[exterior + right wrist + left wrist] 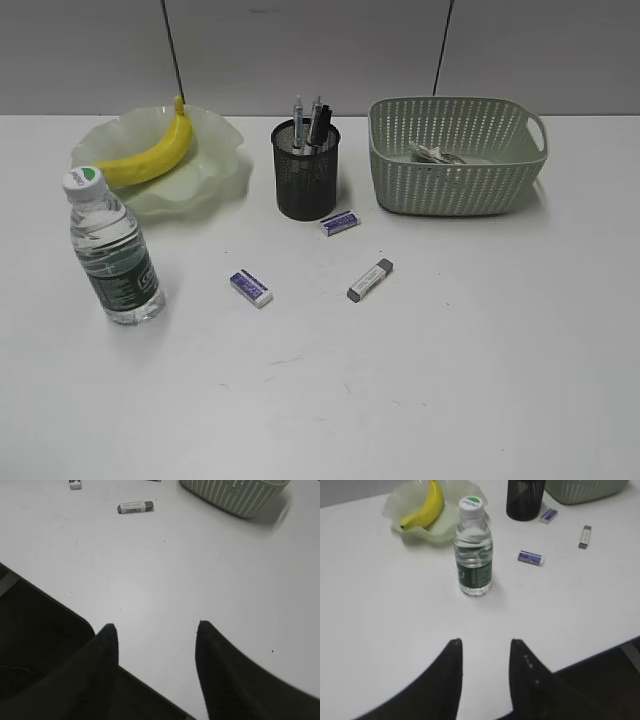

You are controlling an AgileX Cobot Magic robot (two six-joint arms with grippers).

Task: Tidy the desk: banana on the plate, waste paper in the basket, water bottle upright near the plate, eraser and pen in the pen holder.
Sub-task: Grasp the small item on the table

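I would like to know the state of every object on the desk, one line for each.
banana: lying in the plate.
water bottle: upright, capped, near the plate.
pen holder: upright, pens inside.
basket: upright, waste paper inside.
three erasers: flat on the desk, outside the holder.

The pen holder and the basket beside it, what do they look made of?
The pen holder looks like black wire mesh, probably metal with a matte finish: you can see through its fine grid. The basket looks like moulded sage green plastic with a dull sheen; its perforated walls only imitate weaving, and the handles are cut-outs.
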